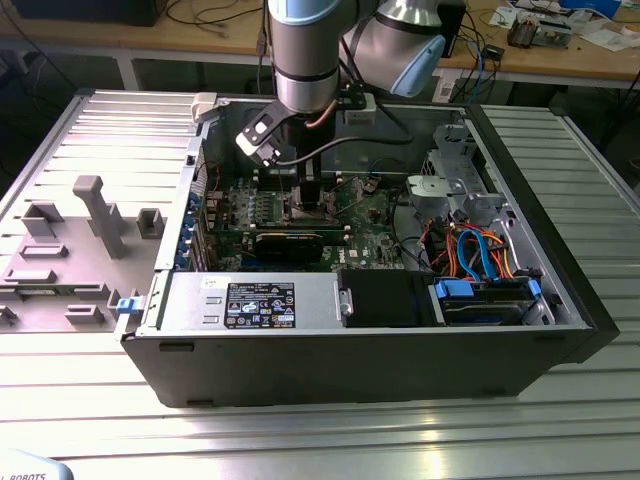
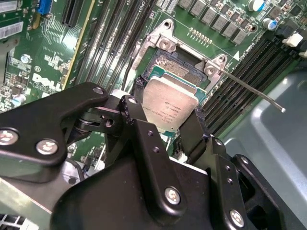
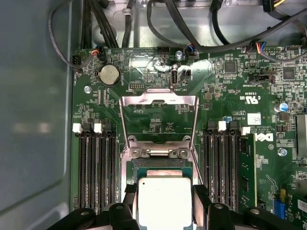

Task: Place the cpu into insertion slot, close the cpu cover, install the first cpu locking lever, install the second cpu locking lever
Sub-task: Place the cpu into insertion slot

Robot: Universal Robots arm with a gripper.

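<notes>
Our end effector (image 2: pixel 167 112) is clamped on the cpu (image 2: pixel 172 100) by two opposite edges, so the chip hangs flat just over the insertion slot (image 2: pixel 176 71), toward the far side of the computer case (image 1: pixel 400 370). The cpu cover (image 3: pixel 158 99) stands swung open, leaving the socket free.

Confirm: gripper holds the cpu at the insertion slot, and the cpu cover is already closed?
Not closed. The first wrist view shows the cpu cover open, swung back clear of the insertion slot. The rest stands: the gripper holds the cpu at the slot.
</notes>
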